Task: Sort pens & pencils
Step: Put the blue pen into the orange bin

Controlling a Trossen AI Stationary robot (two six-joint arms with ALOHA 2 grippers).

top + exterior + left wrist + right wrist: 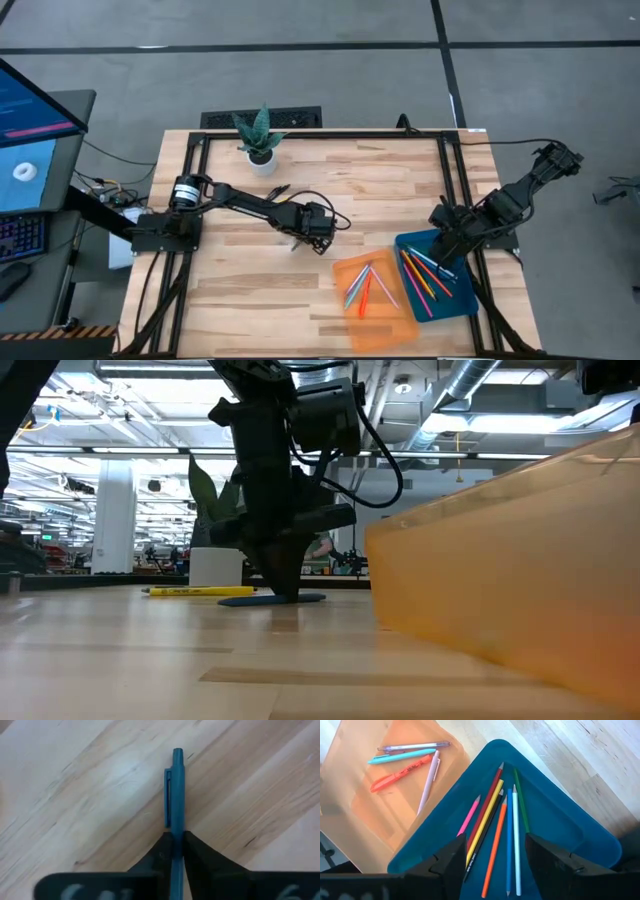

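Observation:
A teal-blue pen [177,785] lies on the wooden table near its middle, and my left gripper [176,845] is shut on it; the low view shows the same gripper [285,588] standing over the pen [305,599]. My right gripper [495,842] hangs open above the blue tray [560,815], touching nothing. Several pencils [495,820] lie side by side in that tray. The orange tray [380,805] holds several pens [402,756]. A yellow pen [200,591] lies on the table behind the left gripper. My left gripper pinches the teal-blue pen's barrel [177,827] between its two fingers, just behind the clip. The fingers [275,565] come from above, pointing down, and lie across the pen. The pen lies level at the table surface, its clip end [177,757] sticking out past the fingers.
A potted plant [260,140] stands at the table's far edge. The orange tray [375,305] and the blue tray [455,285] sit side by side at the near right corner. In the low view the orange tray's wall [520,580] fills the right side. Bare wood lies left of the left gripper.

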